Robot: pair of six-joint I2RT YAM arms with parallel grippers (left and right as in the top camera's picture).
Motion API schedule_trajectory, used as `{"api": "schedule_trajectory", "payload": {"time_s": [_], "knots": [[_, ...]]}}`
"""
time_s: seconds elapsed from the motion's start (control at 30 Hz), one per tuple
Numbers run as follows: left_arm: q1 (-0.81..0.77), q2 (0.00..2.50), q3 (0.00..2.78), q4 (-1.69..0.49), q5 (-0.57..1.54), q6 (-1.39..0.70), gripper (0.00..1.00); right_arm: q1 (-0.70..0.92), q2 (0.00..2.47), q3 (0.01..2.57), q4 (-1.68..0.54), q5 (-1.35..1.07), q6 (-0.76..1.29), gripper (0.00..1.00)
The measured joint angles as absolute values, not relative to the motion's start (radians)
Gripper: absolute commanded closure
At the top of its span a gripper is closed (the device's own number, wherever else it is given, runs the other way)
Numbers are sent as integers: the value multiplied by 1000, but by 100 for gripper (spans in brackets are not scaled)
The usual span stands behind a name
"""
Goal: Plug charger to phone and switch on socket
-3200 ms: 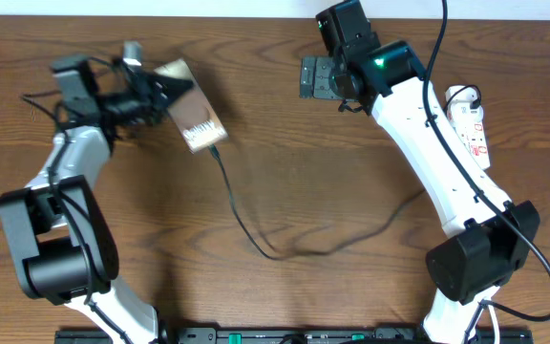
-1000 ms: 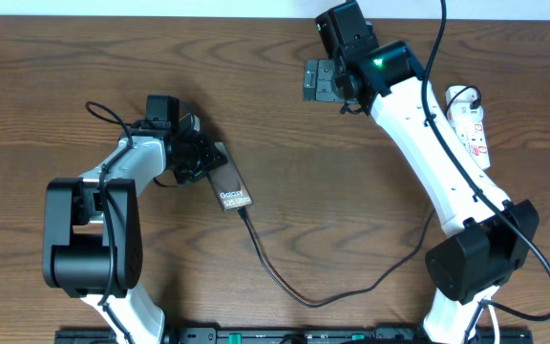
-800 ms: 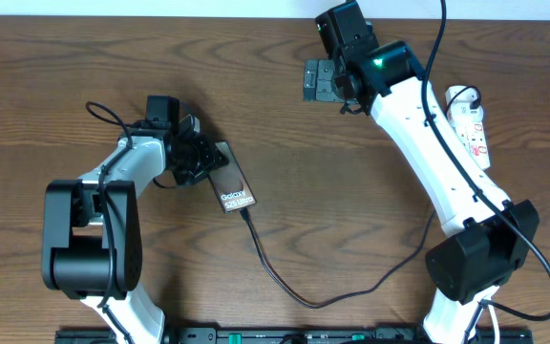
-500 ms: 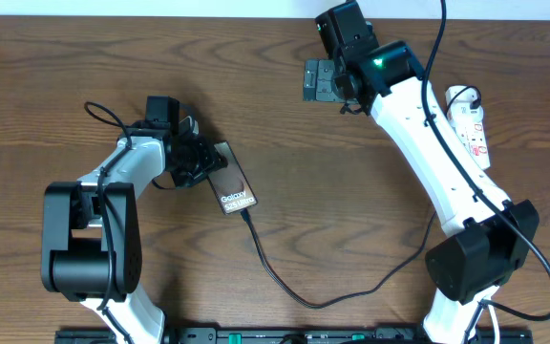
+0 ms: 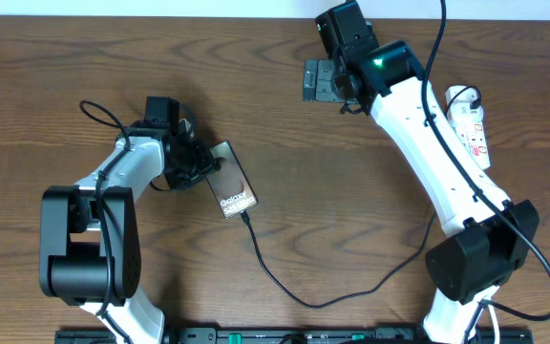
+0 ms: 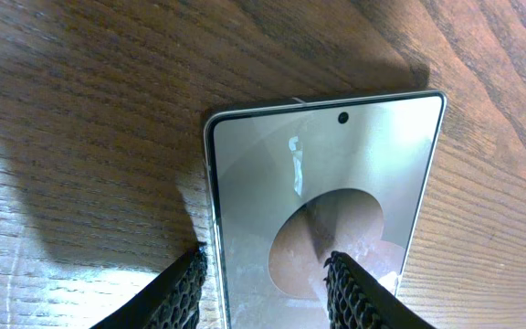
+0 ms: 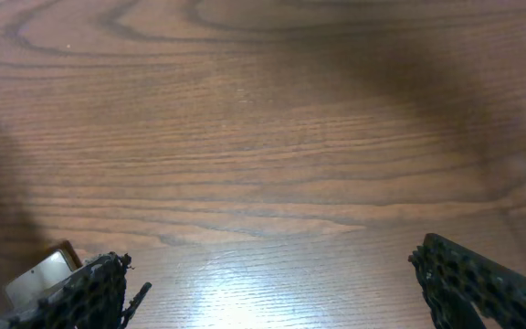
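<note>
Overhead view: phone [image 5: 234, 182] lying flat on the wood-grain table [image 5: 285, 143] at 9 o'clock, charger [image 5: 285, 287] tip met at its 5 o'clock end.

White "Galaxy" lettering is read on the bronze rectangular slab; the smaller line beneath cannot be read. A glossy, mirror-like face with a punch-hole dot is shown in the left wrist view. The left gripper [image 5: 203, 164] is seen partly parted over the phone's 11 o'clock end, its black knurled pads [image 6: 185, 292] clamping nothing. The right gripper [image 5: 315, 79], at 12 o'clock, is spread wide and empty. The white oblong socket [image 5: 471, 124] is placed at 3 o'clock.
</note>
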State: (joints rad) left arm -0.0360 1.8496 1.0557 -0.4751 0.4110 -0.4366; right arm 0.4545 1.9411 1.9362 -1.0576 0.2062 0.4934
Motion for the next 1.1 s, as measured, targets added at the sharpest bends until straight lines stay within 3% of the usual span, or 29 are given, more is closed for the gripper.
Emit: {"api": "schedule_trajectory", "payload": {"time_s": [0.2, 0.3, 0.67, 1.1], "knots": [[-41, 1843, 1065, -476, 363, -426, 26, 455, 1941, 1936, -1058, 206, 493, 1], [-42, 1838, 1077, -494, 300, -410, 19, 455, 1941, 1936, -1059, 206, 493, 1], [-40, 1824, 1209, -649, 130, -284, 16, 455, 1941, 1936, -1065, 206, 493, 1], [-83, 1549, 1367, -752, -9, -154, 14, 455, 1941, 1936, -1063, 184, 493, 1]]}}
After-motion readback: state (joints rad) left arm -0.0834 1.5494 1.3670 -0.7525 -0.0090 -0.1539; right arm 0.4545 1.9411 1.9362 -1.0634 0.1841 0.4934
